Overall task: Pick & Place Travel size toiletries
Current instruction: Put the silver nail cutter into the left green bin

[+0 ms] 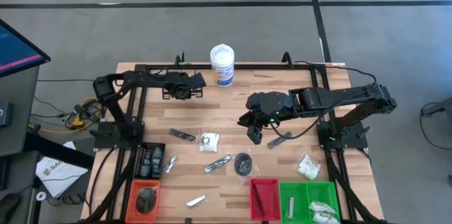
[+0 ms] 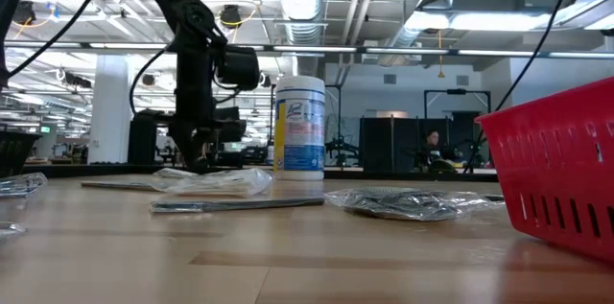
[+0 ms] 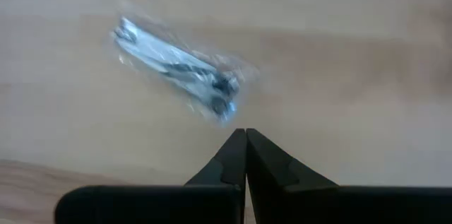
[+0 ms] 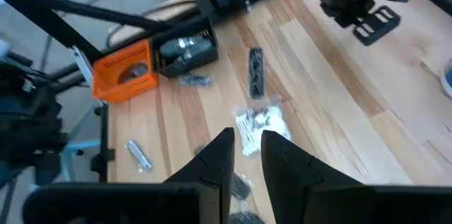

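Small toiletries lie spread over the wooden table: a slim black stick, a clear packet with white contents, silvery sachets and a dark disc. My right gripper hovers mid-table above the clear packet, its fingers slightly open and holding nothing. My left gripper is shut and empty near the far edge. A silvery packet lies flat on the wood ahead of its tips.
A white tub with a blue label stands at the far edge. An orange tray and a black tray sit near-left; red and green trays near-right. A white packet lies right.
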Robot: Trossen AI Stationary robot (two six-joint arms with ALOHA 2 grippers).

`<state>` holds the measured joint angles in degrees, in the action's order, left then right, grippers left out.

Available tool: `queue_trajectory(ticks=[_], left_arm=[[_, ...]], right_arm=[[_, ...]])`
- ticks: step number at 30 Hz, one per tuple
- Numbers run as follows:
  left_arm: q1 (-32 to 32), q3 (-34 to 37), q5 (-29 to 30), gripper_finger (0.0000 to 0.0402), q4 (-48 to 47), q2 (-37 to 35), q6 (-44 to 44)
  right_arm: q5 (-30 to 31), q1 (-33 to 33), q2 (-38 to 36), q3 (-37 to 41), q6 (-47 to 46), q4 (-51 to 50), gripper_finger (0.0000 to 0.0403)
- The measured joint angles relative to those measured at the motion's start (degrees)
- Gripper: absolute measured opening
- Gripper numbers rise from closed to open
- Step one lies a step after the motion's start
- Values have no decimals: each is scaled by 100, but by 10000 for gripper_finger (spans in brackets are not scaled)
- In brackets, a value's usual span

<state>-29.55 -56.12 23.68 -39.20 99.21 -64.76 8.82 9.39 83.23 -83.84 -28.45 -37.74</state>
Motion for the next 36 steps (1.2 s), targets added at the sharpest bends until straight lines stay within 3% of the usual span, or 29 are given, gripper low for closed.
queue_trajectory(ticks=[14, 21, 28, 36], left_arm=[[-503, 0, 19, 0, 97, 140, 130], [-465, -30, -330, 0, 223, 511, 329], [221, -26, -683, 0, 343, 490, 261], [1545, -27, -1508, 0, 916, 482, -331]], right_arm=[[19, 42, -110, 0, -4, -137, 65], [22, 35, -110, 0, -4, -135, 65], [67, 28, -110, 0, -7, -131, 65], [179, -83, -110, 0, -136, -272, 65]])
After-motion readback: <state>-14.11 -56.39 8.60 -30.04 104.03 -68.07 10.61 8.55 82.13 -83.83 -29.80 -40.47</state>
